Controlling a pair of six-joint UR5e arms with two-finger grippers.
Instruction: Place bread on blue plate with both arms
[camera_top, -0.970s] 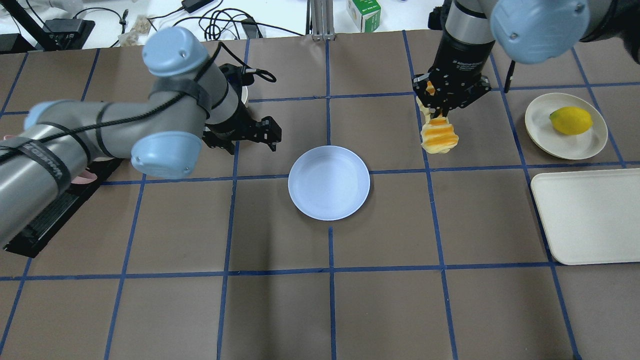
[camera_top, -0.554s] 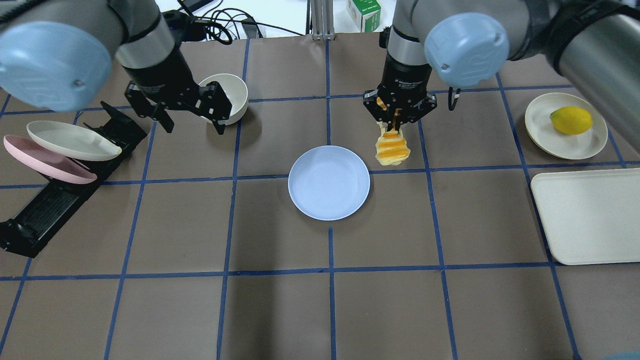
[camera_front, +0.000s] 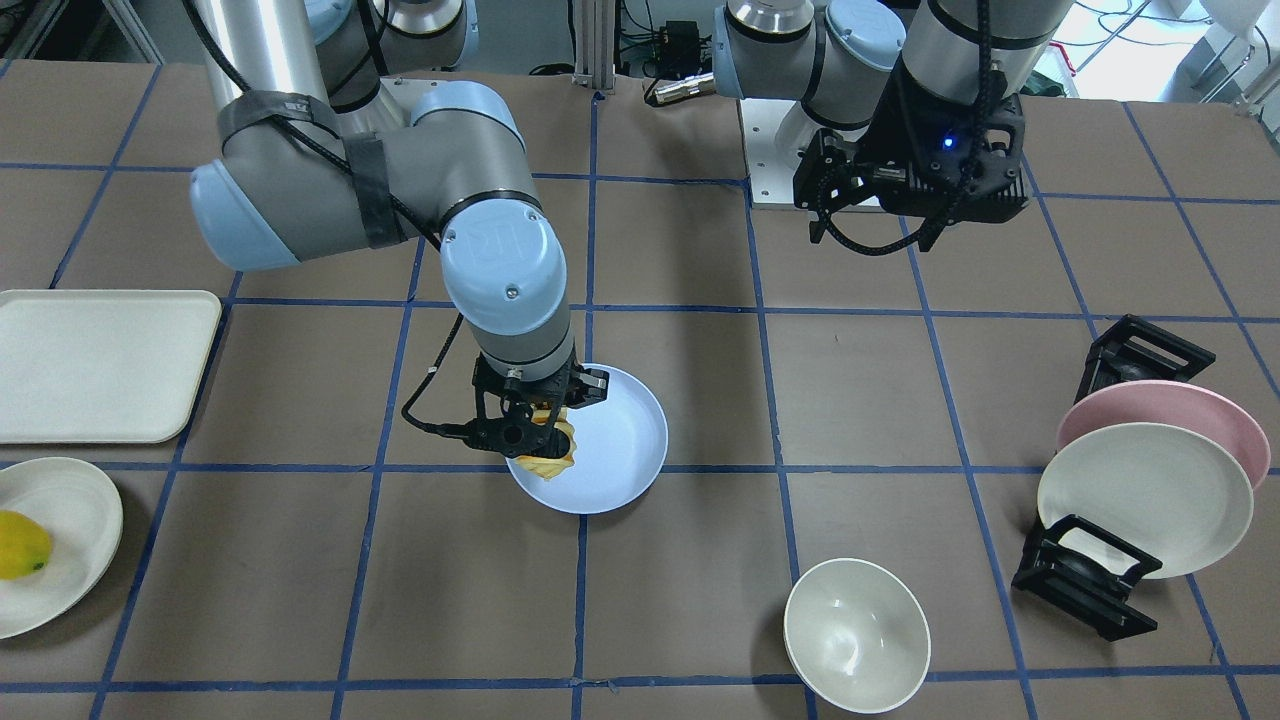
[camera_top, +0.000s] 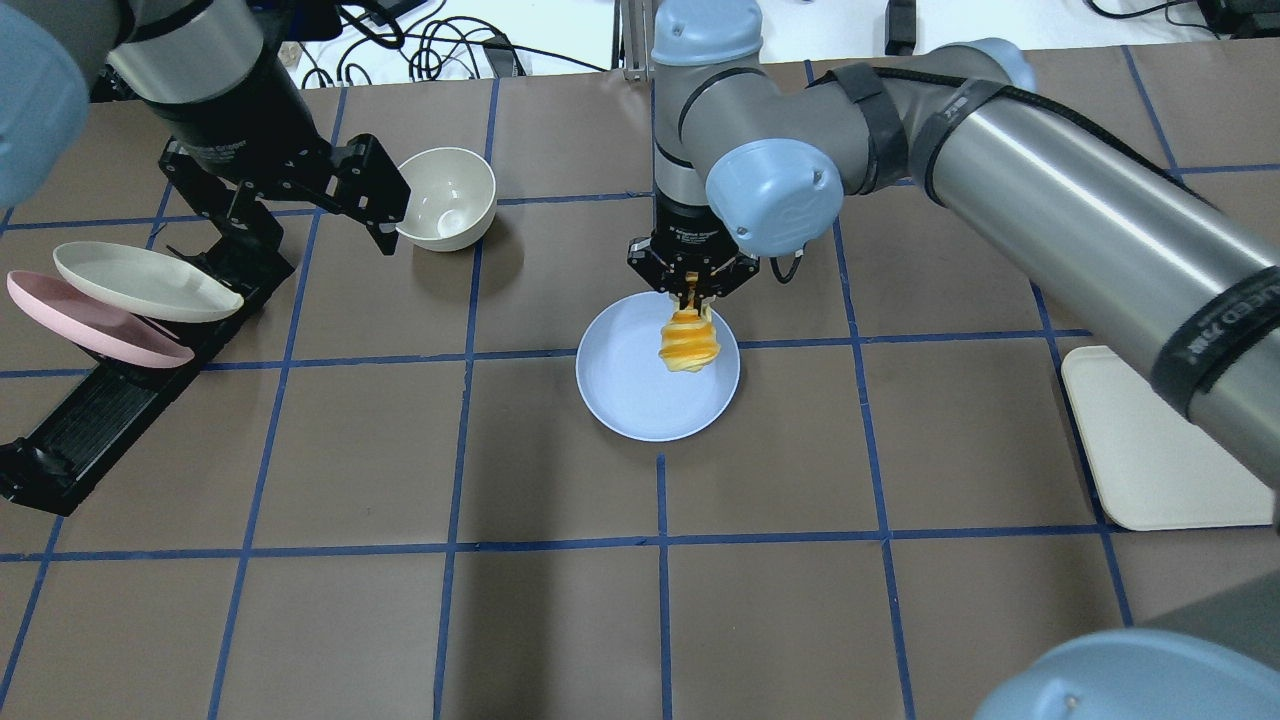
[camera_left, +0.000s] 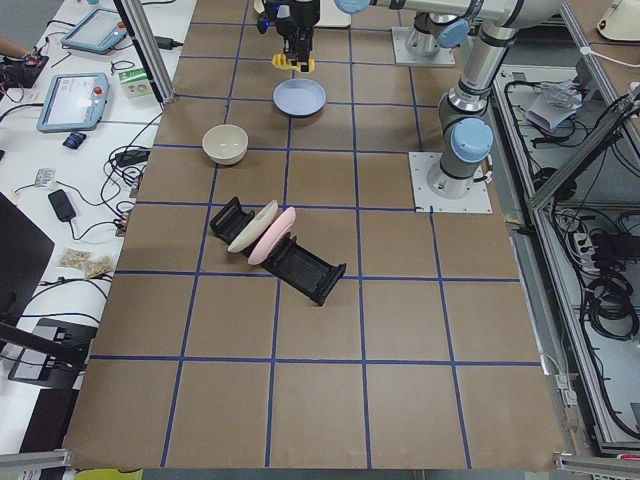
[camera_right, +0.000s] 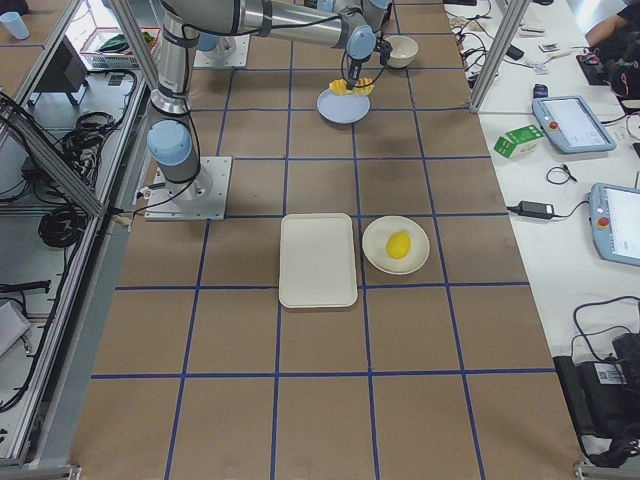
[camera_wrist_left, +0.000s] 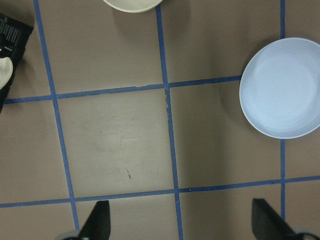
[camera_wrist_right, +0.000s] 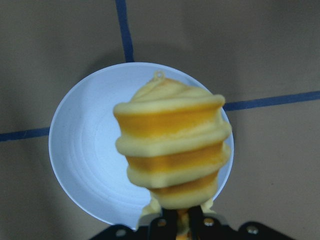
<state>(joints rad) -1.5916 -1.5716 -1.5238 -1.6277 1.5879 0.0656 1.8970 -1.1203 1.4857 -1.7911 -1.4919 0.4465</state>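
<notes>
- Bread, long yellow-orange ridged loaf with cream edges (camera_top: 689, 342): where is it from the right claw (camera_top: 692, 298), the black two-finger one?
- Between its fingers. The right claw is clamped around the middle, and the long axis lies about level across the fingers.
- Target?
- Round, shallow, pale lavender blue plate (camera_top: 630, 395), beneath the claw. The plate's middle lies a little to the claw's side, toward the other arm. The bread looks to be above the plate. I can't tell if they touch.
- So the move?
- My guess: lower it, then lay the bread down toward the plate's middle. It's a long thing, so released near the rim it could tip off.
- Other arm?
- Left claw (camera_wrist_left: 181, 226) has its fingers wide apart with nothing in them. It's well apart from the right claw, up by the round cream bowl (camera_top: 448, 195). The right is far nearer.
- Surface, room?
- Flat brown paper table with a blue tape grid (camera_top: 560, 620). The nearest thing to the claw besides the plate is that bowl, well apart. The black dish rack (camera_top: 95, 425) is farther out the same way.
</notes>
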